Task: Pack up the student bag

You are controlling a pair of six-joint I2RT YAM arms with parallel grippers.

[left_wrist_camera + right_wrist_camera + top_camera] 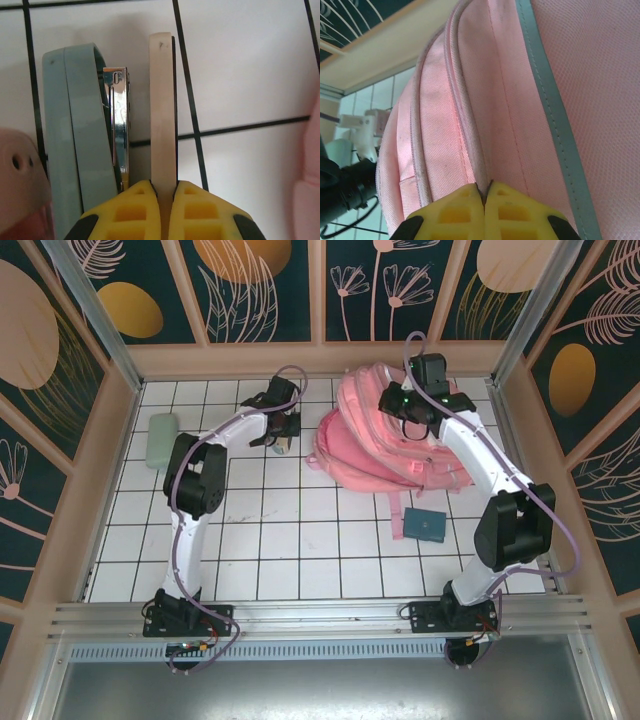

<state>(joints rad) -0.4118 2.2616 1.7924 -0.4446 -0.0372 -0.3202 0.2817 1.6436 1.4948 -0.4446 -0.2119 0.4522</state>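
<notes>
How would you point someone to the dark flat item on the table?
Find the pink student bag at the far right of the table. Just nearer than it lies a flat rectangle, dark teal where the case far left is pale green.

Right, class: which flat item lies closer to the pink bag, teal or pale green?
The dark teal one, right beside the student bag; the pale green one lies far off to the left.

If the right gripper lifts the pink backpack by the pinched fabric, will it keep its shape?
The pink backpack would probably sag: it lies slumped in soft folds. The right gripper pinches only a thin fabric edge, so the cloth would likely rise before the body follows. Its weave looks rough, so slipping seems unlikely.
</notes>
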